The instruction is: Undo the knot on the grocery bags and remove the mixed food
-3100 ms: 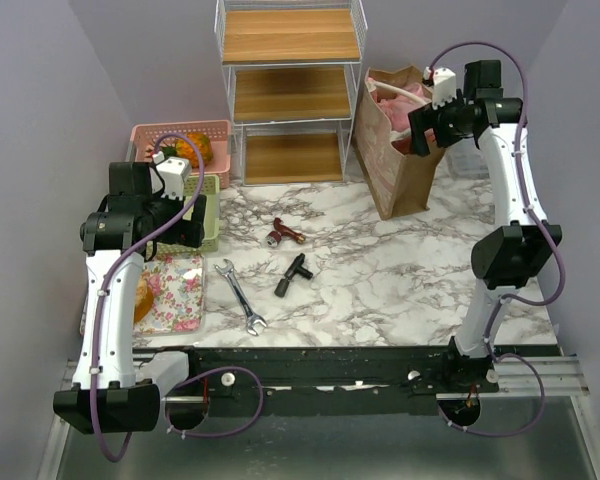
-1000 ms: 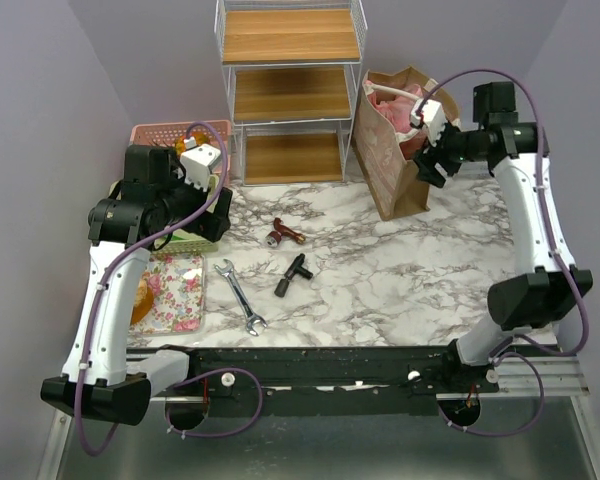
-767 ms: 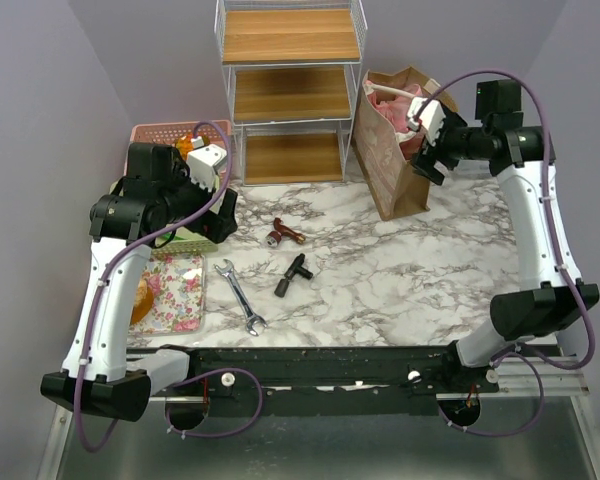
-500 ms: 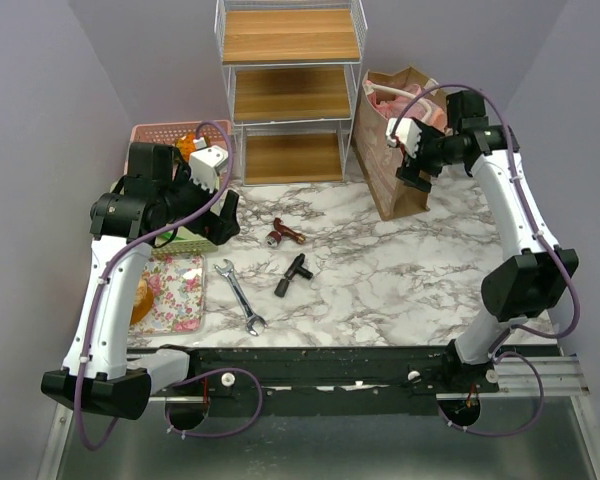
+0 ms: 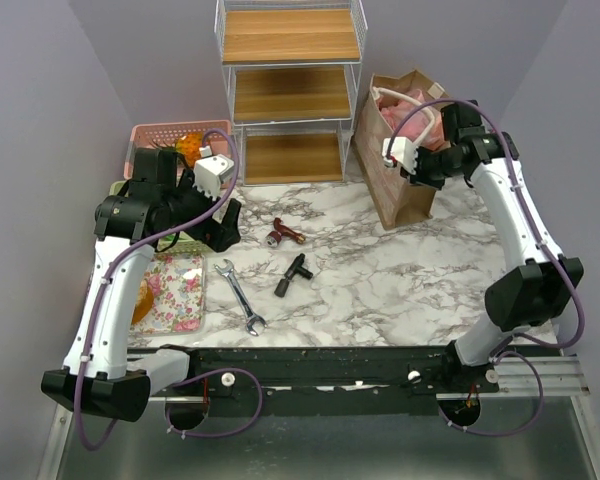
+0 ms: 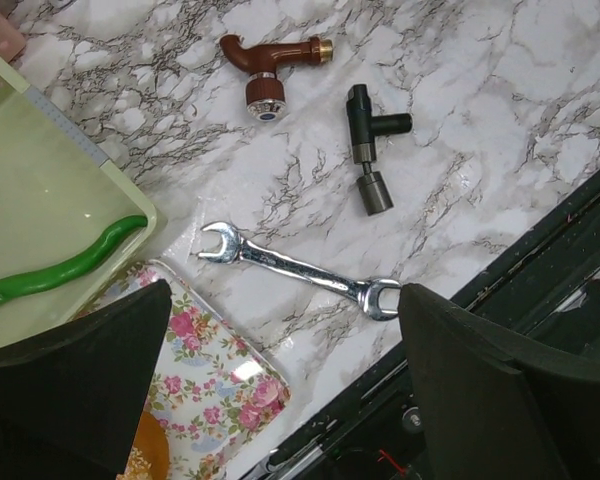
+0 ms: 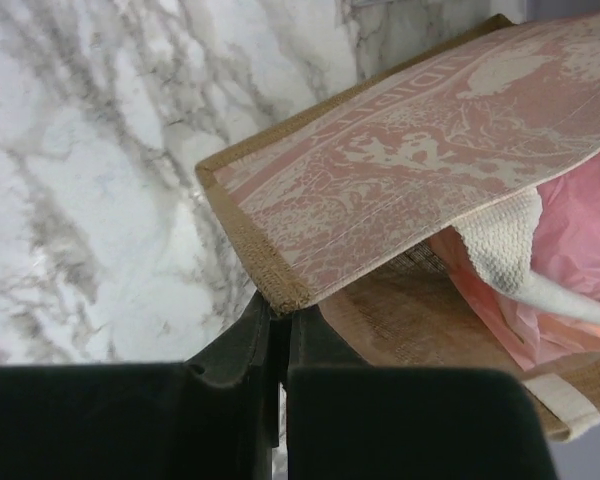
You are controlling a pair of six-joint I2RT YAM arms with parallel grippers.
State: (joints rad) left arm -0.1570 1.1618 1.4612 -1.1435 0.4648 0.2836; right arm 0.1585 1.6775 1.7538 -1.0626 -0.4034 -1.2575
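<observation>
Paper bag [image 5: 380, 190]: upright at the bench [image 5: 380, 270] back, pink bag [image 5: 412, 105] inside.
Right fingers [image 7: 242, 345]: narrow, pinching the paper bag's rim corner.
Left fingers [image 6: 80, 380]: wide, above a wrench [image 6: 300, 270].

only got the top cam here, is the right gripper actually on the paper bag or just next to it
Observer: On it, it seems. In the right wrist view the right gripper has its jaws shut, with the rim corner of the paper bag right at their tips, apparently pinched.
Operator: left gripper holding anything
Observer: No. The left wrist view shows the left gripper wide open and empty, above the wrench.
Operator: whats under that arm, its blocking my view
Observer: A pale green tray with one long green vegetable lying in it.
</observation>
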